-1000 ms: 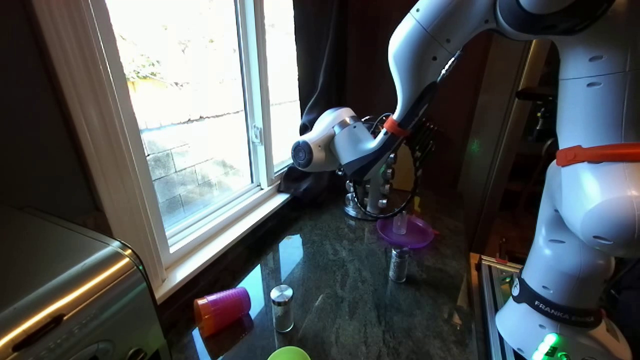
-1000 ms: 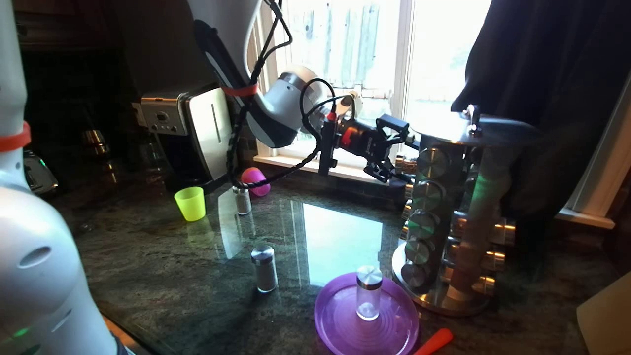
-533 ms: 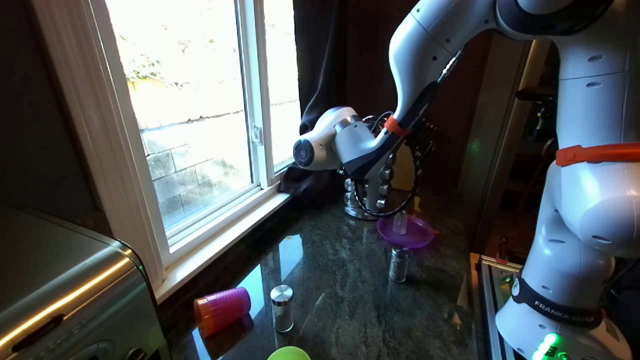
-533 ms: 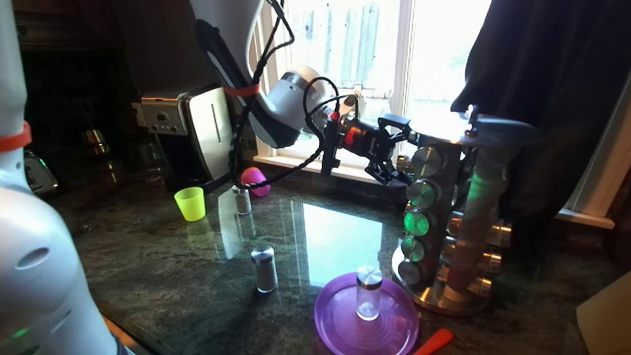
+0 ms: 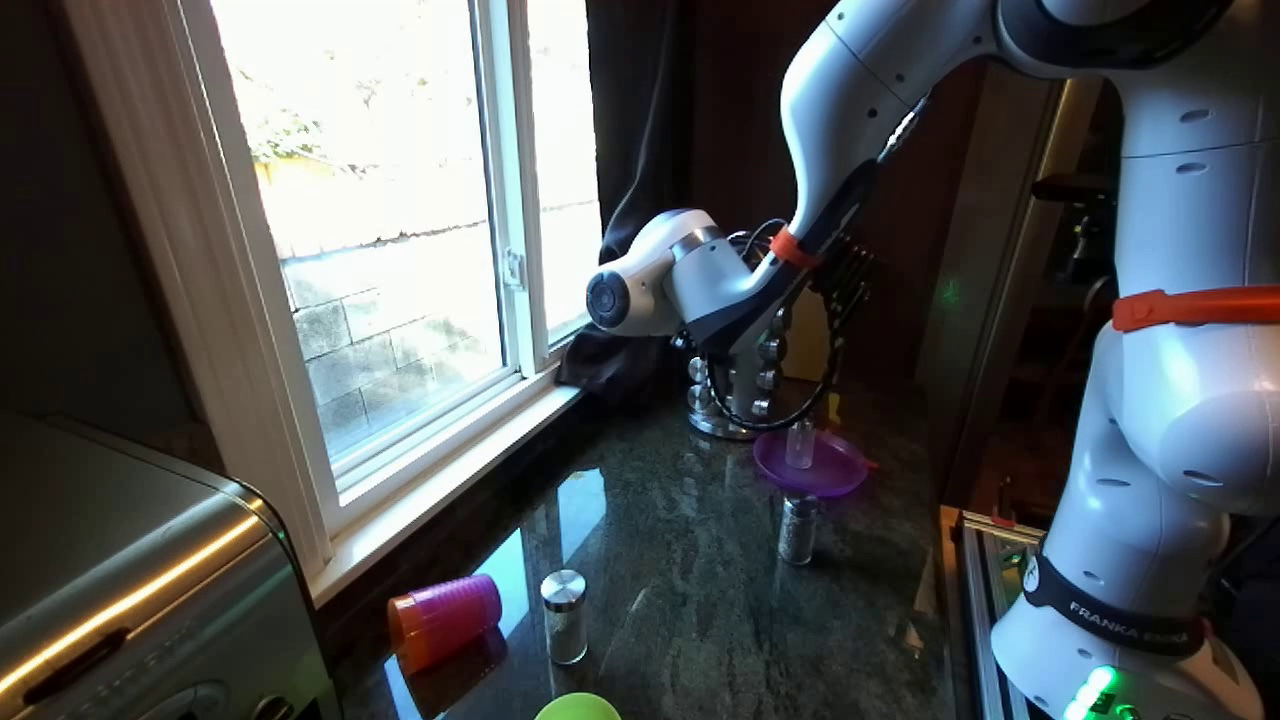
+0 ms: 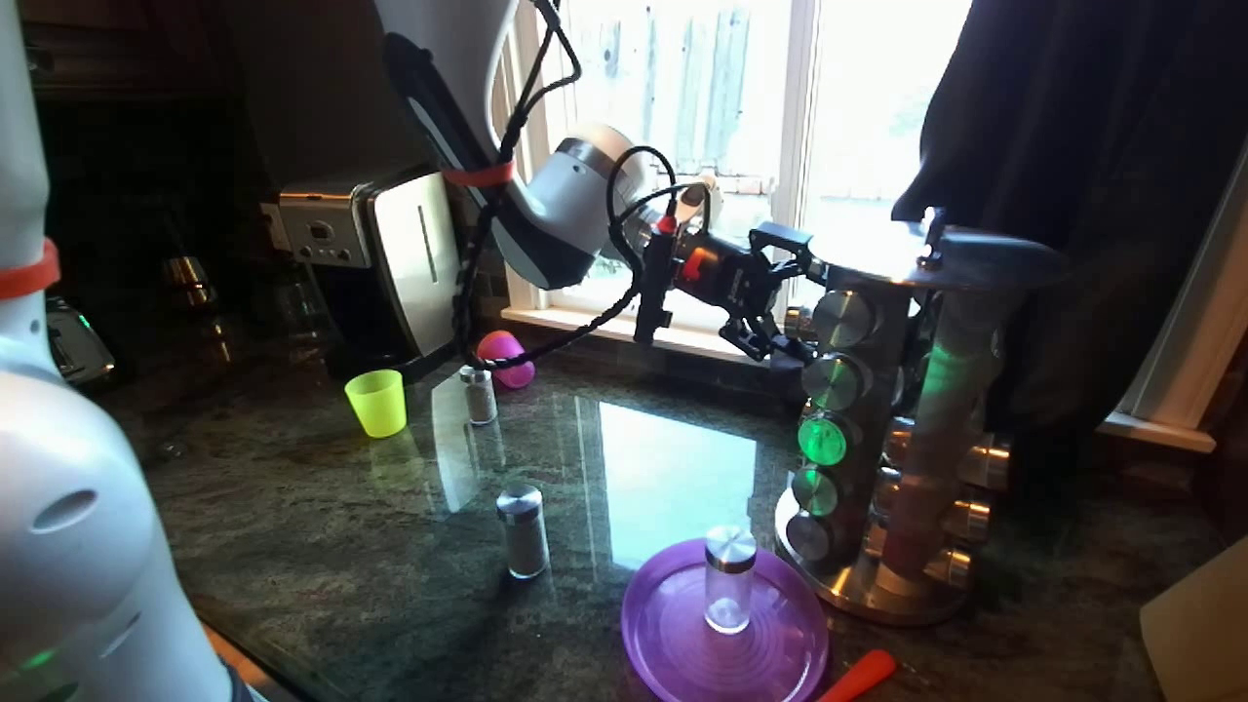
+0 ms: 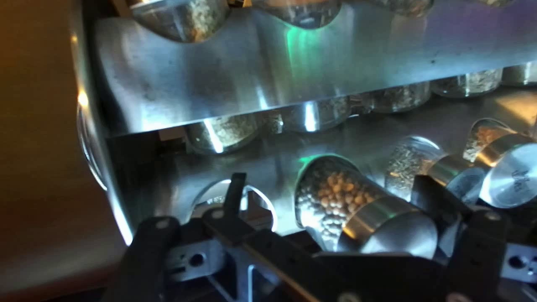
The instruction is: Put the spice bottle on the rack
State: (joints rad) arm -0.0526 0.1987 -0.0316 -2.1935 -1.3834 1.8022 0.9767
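Note:
The rack is a tall shiny metal tower with tiers of jars, its top disc (image 6: 985,258) and base (image 5: 715,425) visible in the exterior views. In the wrist view, a spice bottle (image 7: 335,191) with brown and pale grains and a silver lid lies tilted in a hole of the rack panel (image 7: 209,71). My gripper (image 7: 333,186) stands open around that bottle, its fingers far apart. The left finger (image 7: 237,193) is clear of the bottle, over an empty hole; the right one is by the lid, contact unclear. In an exterior view the gripper (image 6: 814,314) reaches the rack's upper side.
On the counter stand a jar (image 6: 524,531), a jar (image 6: 729,580) on a purple plate (image 6: 653,634), and a jar (image 6: 479,395) beside a pink cup (image 6: 509,359). A yellow-green cup (image 6: 377,403) and a toaster (image 6: 409,263) are farther off. The window and dark curtain (image 6: 1072,146) lie behind.
The fingers have spread wider since one second ago. The rack's jars have shifted slightly, as if it turned a little. The arm has risen a touch.

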